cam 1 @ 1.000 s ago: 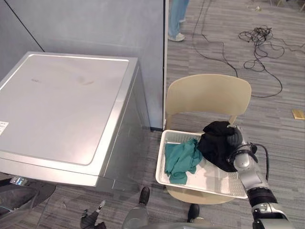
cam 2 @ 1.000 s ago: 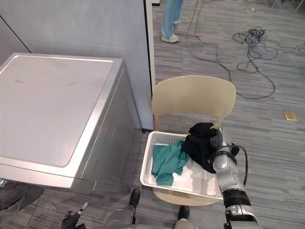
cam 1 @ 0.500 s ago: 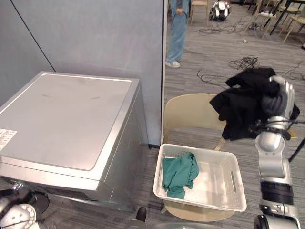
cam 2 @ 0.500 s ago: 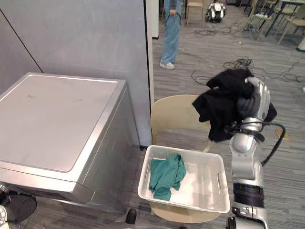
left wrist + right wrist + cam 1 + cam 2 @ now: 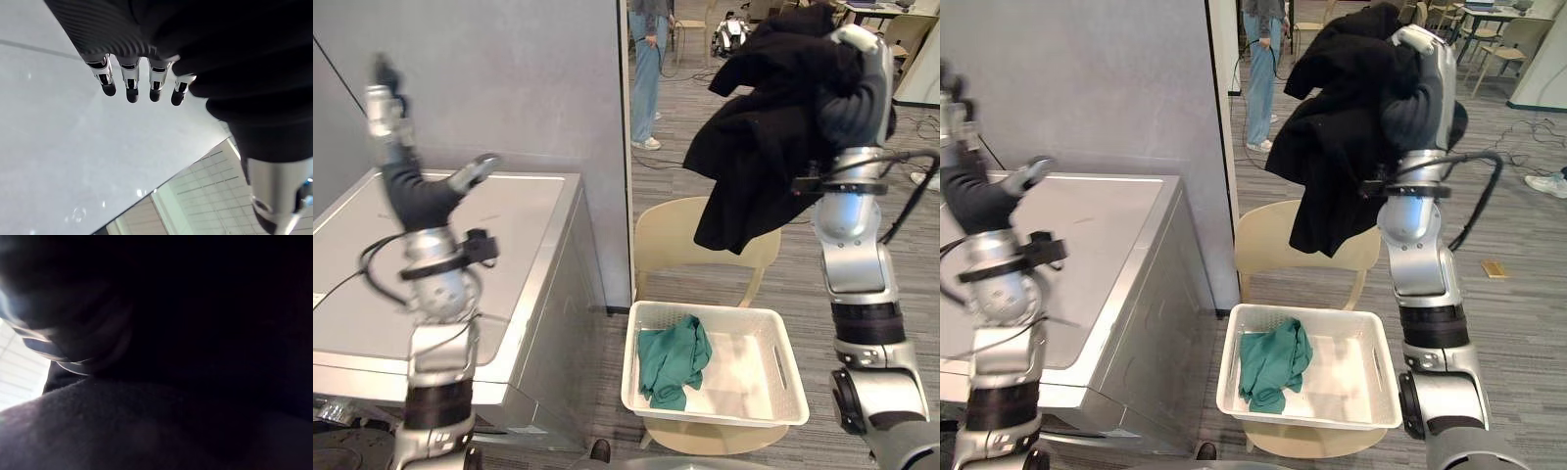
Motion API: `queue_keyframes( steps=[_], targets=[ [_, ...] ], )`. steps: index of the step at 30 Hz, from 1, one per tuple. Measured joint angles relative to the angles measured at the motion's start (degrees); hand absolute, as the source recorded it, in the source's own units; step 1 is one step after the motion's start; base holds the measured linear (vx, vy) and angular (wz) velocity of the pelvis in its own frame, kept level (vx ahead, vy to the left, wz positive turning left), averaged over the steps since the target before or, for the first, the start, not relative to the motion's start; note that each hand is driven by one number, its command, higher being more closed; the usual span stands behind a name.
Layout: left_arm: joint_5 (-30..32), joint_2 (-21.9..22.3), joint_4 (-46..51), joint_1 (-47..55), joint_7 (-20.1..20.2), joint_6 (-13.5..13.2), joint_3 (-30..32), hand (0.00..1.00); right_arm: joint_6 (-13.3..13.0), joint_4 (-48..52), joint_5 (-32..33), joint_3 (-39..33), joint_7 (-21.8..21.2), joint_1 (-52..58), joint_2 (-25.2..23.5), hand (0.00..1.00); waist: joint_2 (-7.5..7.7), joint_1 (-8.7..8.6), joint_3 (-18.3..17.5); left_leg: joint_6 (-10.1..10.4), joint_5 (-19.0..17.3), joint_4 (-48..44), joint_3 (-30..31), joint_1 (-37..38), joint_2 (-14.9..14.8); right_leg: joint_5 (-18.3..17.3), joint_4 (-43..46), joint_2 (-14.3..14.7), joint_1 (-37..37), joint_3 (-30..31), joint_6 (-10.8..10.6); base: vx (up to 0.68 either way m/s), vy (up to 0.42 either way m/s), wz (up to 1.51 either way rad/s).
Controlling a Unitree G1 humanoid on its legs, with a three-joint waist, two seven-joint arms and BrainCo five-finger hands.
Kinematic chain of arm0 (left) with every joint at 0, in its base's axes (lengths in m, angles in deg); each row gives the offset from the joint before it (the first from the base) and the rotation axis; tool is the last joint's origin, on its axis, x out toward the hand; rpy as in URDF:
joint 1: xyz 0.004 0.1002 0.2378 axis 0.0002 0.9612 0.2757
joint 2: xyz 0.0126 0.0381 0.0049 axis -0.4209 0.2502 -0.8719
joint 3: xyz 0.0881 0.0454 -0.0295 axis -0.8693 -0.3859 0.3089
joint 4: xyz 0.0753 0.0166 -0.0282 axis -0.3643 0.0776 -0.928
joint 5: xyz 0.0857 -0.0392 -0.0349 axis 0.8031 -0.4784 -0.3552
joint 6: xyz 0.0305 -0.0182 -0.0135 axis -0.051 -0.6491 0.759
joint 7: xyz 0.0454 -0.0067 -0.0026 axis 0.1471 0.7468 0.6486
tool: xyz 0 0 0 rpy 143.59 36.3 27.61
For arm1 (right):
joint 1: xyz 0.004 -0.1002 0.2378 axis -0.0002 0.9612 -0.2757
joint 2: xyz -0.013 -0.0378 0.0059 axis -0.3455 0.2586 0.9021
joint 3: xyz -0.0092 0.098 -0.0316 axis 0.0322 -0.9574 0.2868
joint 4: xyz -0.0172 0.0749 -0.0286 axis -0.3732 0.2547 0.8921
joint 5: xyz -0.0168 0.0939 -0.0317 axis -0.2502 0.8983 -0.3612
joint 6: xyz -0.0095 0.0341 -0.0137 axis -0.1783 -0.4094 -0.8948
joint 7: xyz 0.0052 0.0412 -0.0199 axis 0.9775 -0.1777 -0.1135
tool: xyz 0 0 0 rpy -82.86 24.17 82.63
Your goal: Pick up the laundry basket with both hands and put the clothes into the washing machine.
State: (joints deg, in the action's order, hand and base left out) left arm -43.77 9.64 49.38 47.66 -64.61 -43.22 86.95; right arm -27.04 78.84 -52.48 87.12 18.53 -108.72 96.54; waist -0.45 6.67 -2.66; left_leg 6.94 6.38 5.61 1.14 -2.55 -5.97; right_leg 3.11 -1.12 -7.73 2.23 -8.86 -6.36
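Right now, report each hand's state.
Left hand: open, holding nothing.
Right hand: shut on the black garment, held high.

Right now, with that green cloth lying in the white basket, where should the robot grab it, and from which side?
Probably its bunched middle, from straight above. The green cloth lies crumpled on the basket floor, and the basket's upright walls block a sideways reach; the raised folds give fingers something to pinch. The open left hand is free.
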Motion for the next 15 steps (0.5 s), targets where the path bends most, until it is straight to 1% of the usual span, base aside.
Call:
queue_keyframes(
  steps=[2,4,8,9,10,13,15],
  targets=[
    [-1.8,0.0,-4.2,-3.8,0.4,0.6,-3.1,0.0,-0.4,0.0,2.0,1.3,0.0,-1.3,-1.9,1.0,0.0,-1.18,0.0,0.0,0.0,0.1,-0.3,0.0,0.0,0.1,0.0,0.0,0.1,0.4,0.0,-0.03,0.005,-0.18],
    [-2.9,0.0,-9.4,-8.7,0.5,1.8,-7.4,0.0,-0.7,0.0,5.1,3.4,0.0,-2.2,-4.7,1.0,0.15,-2.26,-0.1,0.0,0.0,0.3,-1.7,0.4,0.0,0.2,0.3,0.0,0.9,1.7,0.0,-0.04,0.008,-0.27],
    [-3.4,0.2,-15.5,-15.0,1.3,3.7,-11.5,0.0,-1.5,0.0,8.5,4.7,-0.1,-2.3,-6.9,1.0,0.14,-3.43,0.0,0.0,0.0,0.3,-3.0,0.4,-0.1,1.0,-0.1,0.2,1.8,3.4,0.3,-0.04,0.005,-0.26],
    [-3.4,0.2,-16.0,-15.6,1.4,3.8,-11.9,0.0,-1.6,0.0,8.8,4.9,-0.1,-2.3,-7.0,1.0,0.13,-3.71,-0.1,0.0,0.0,0.3,-3.1,0.4,-0.1,1.1,-0.2,0.2,1.8,3.6,0.2,-0.04,-0.002,-0.11],
    [-3.4,0.2,-16.1,-16.1,1.4,3.8,-12.4,0.0,-1.8,0.0,9.7,5.5,-0.2,-2.3,-7.3,1.0,0.14,-4.59,-0.1,0.0,0.0,0.3,-3.1,0.5,-0.2,1.1,-0.2,0.3,1.9,3.7,0.2,-0.03,-0.003,-0.09],
    [-4.5,0.2,-18.2,-19.0,1.6,3.8,-15.3,0.0,-2.5,0.1,10.9,6.5,-0.3,-2.3,-7.8,1.0,0.19,-4.86,-0.1,0.0,0.0,0.3,-3.6,0.6,-0.6,1.3,-0.3,0.7,2.1,4.2,0.3,-0.03,-0.01,-0.09],
    [-5.3,0.2,-18.9,-20.1,1.8,3.8,-16.8,0.0,-2.9,0.3,12.1,7.4,-0.5,-2.3,-8.9,1.0,0.21,-5.67,-0.2,0.0,0.0,0.3,-3.7,0.6,-0.9,1.3,-0.4,1.0,2.0,4.2,0.3,-0.03,-0.02,-0.04]
  ],
)
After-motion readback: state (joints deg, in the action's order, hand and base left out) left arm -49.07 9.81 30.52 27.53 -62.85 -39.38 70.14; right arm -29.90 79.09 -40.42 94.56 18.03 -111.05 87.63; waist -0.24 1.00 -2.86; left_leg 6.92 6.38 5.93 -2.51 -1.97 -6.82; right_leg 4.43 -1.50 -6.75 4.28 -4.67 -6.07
